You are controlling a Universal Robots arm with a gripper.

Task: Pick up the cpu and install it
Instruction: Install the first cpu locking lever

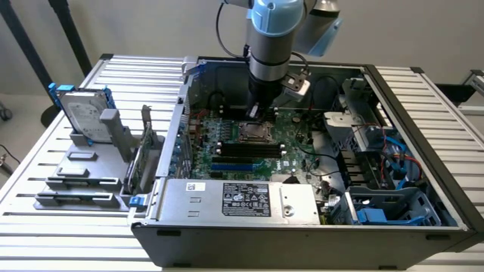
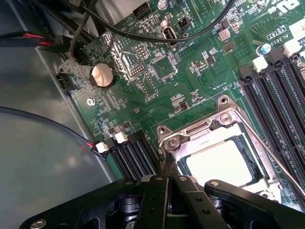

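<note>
Slatted metal bench (image 1: 423, 96), open PC case (image 1: 302, 238) on it, motherboard (image 2: 157, 81) exposed. Gripper (image 2: 167, 183) is down at the socket (image 2: 224, 152), fingers pinched fully together, nothing between them, tips at the socket's metal frame edge. cpu (image 2: 219, 164) sits inside the socket, silver top showing through the frame. Looks like the install stage: chip placed, latch work pending. Anything near it needs light, precise contact; lever (image 2: 274, 157) runs right beside the socket.

Green motherboard (image 2: 190, 71), pale silver cpu (image 2: 221, 162), black pincer (image 2: 167, 183)
</note>
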